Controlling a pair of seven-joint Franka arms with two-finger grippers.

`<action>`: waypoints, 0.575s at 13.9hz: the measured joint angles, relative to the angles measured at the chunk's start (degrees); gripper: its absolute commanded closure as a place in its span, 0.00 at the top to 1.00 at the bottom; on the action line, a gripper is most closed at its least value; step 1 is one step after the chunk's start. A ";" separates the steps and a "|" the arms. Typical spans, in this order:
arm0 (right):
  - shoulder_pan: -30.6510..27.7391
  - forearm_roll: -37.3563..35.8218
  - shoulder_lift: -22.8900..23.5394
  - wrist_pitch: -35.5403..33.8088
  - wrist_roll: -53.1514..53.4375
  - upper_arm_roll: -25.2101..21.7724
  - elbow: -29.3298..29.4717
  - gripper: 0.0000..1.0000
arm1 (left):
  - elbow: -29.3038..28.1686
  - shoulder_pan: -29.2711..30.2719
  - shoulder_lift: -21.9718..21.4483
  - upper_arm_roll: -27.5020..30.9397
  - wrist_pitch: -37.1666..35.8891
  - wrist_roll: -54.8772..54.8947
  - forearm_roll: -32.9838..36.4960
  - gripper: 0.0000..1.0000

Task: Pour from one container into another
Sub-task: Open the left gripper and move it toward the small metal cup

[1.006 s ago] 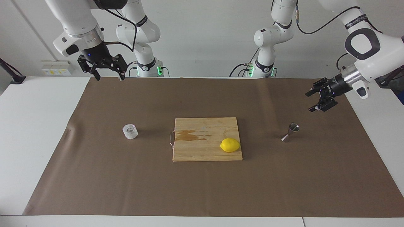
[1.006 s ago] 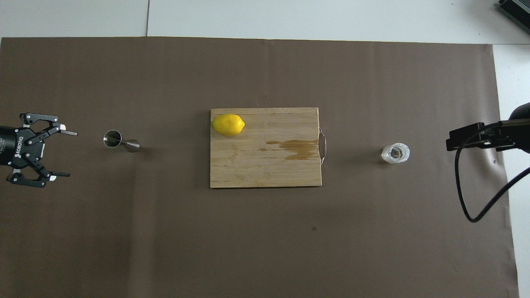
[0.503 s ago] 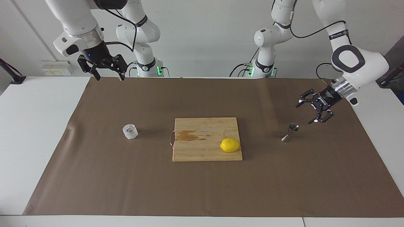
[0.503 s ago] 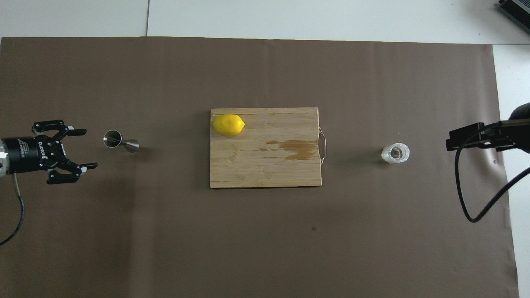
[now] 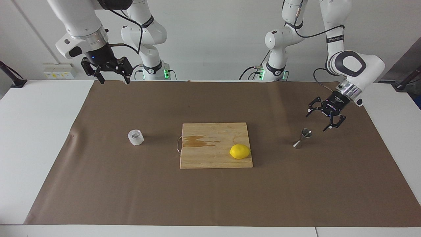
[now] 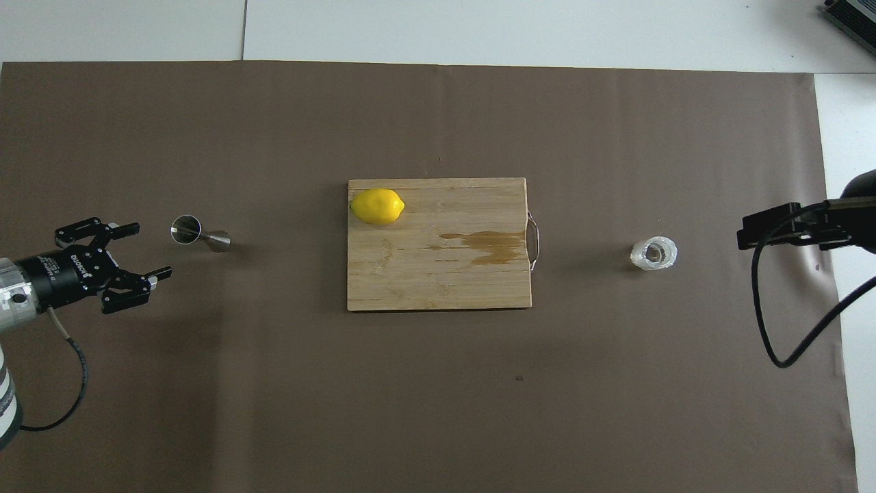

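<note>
the left claw [image 5: 324, 118] hangs with its fingers spread wide just beside the steel jigger [image 5: 303, 138], low over the brown mat [image 5: 210, 197] and tilted toward it, a pose that looks like the lead-in to a sideways grasp. the right claw [image 5: 113, 78] waits, also spread and empty, up over the mat's side edge at the right arm's end. three things sit in a rough row across the tabletop [image 5: 36, 138]: the jigger upright at the left arm's end, the wooden cutting board [image 5: 215, 154] in the middle, the clear faceted cup [image 5: 136, 137] upright toward the right arm's end. each vessel thus stands within its own arm's reach, well apart, so pouring likely needs one carried to the other. a lemon [image 5: 239, 151] lies on the board's corner, farther from the robots, toward the jigger. nothing is held yet.
</note>
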 measured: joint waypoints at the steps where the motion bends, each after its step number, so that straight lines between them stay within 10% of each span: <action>1: 0.00 0.00 0.00 0.00 0.00 0.00 0.00 1.00 | -0.08 -0.76 0.00 -0.03 1.09 -0.06 -0.63 1.00; 8: 0.00 0.00 0.00 0.00 0.00 0.00 0.00 1.00 | -1.47 -5.17 1.05 -0.18 8.41 -0.54 -5.01 1.00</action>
